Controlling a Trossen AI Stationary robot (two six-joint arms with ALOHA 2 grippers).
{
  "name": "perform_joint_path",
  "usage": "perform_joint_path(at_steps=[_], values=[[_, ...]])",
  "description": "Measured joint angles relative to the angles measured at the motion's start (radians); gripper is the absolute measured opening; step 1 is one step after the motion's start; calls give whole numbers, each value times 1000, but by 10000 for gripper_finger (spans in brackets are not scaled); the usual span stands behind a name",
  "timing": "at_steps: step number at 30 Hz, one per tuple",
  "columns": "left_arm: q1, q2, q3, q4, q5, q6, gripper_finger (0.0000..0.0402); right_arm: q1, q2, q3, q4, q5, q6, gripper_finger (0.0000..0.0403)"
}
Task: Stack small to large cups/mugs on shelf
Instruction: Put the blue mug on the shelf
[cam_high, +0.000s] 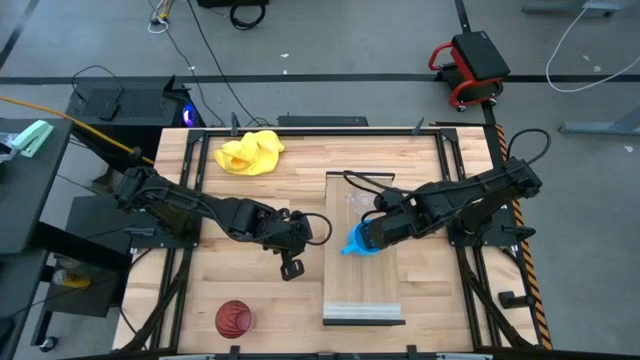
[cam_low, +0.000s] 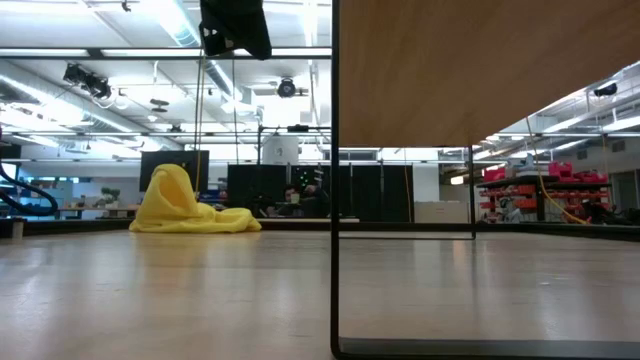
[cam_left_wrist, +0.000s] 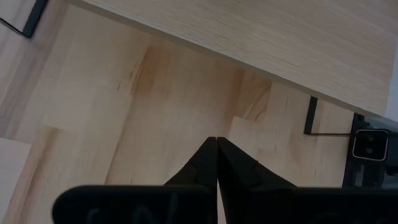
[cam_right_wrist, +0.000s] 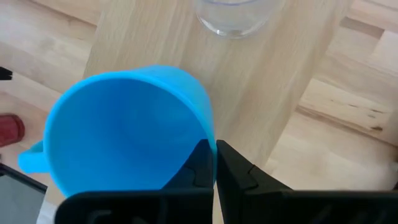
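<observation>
A crumpled yellow cloth (cam_high: 250, 153) is lying near the far edge of the butcher-block tabletop (cam_high: 250, 290), slumping into a soft heap in the low view. Cables (cam_high: 205, 40) are trailing across the grey floor (cam_high: 330, 40) beyond the tabletop, and a red and black device (cam_high: 468, 65) is sitting on that floor off the far right corner.

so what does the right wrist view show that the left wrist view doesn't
Only the right wrist view shows the blue mug, held tilted with its rim pinched in the right hand, a clear cup standing on the shelf beyond it, and a glimpse of the dark red cup at the frame's edge.

Only the left wrist view shows the left hand up close, shut on nothing above bare tabletop.

Both show the pale wooden shelf and butcher-block tabletop.
</observation>
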Motion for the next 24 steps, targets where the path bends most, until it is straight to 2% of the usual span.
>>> perform_joint_path(at_steps=[9,18,24], values=[[1,0,0,1,0,-7,28,0,0,0,-5,2,-11,34],[1,0,0,1,0,-22,13,0,0,0,-4,23,-50,56],[1,0,0,0,0,-26,20,1,0,0,-4,24,-55,67]])
